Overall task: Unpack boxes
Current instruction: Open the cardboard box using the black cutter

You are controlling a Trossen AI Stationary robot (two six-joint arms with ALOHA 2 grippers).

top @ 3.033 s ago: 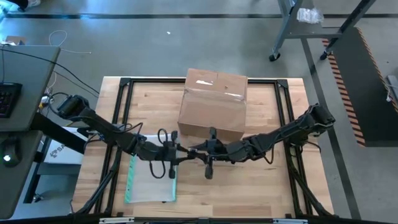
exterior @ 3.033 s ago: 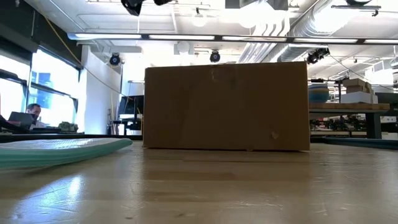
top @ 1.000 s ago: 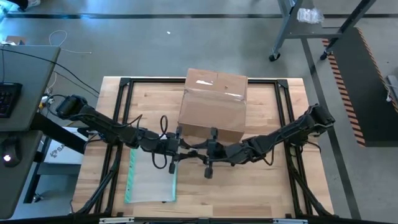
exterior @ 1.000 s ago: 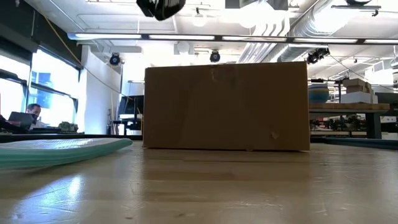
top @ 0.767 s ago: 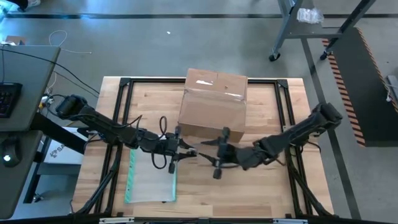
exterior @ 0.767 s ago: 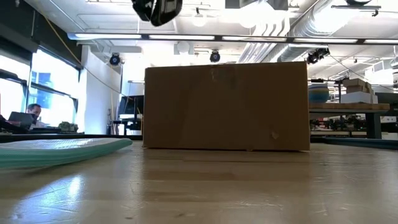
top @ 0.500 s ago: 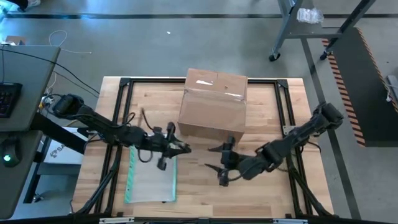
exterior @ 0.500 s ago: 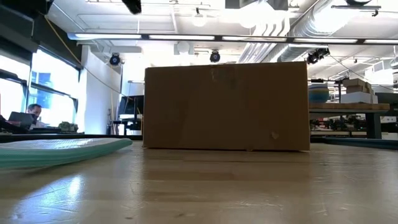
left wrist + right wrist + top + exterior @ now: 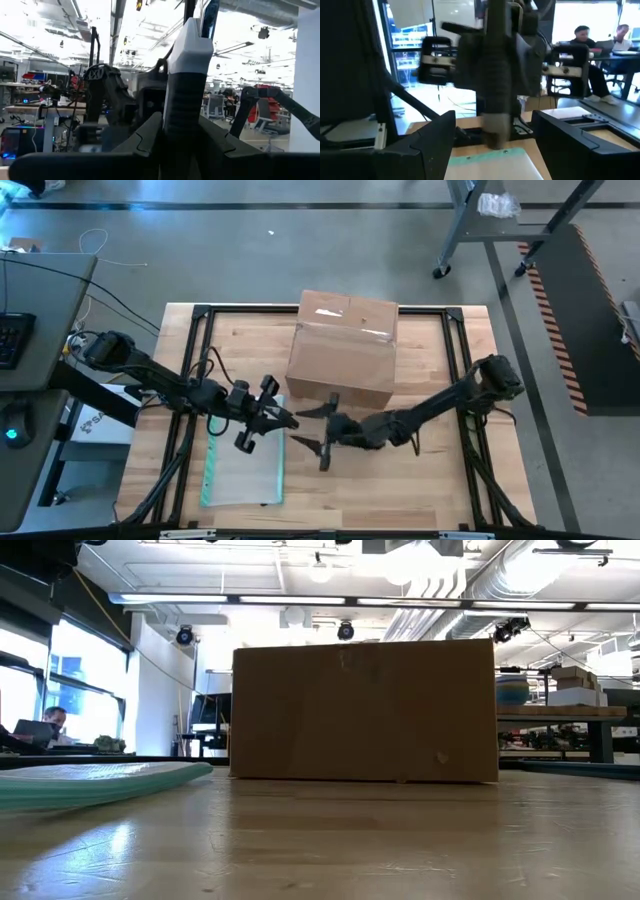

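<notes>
Edges: the black frame rail (image 9: 458,350) runs along the sides and far end of the surface (image 9: 400,480); the near half of the wood right of the pouch is bare, and that is where I have room.
Box: the cardboard box (image 9: 342,350) stands at the far middle of the surface, flat on its base, its near face just beyond my two grippers.
Box contents: flaps down with clear tape over the top seam, so I cannot see inside.
Pouch: the clear pouch with a teal edge (image 9: 243,470) lies flat at the near left, its far right corner almost touching the box.
Left gripper: my left gripper (image 9: 283,421) hovers over the pouch's far edge, clamped on a narrow tool (image 9: 185,75) with a white end and a dark ribbed grip.
Right gripper: my right gripper (image 9: 310,428) hangs just beside the left, in front of the box, fingers (image 9: 432,137) spread wide and holding nothing.
Change: a second ago both grippers met at the box's near face with my right one narrow; now the left one sits higher and slightly leftward, the right one wide. Box and pouch have not moved.
</notes>
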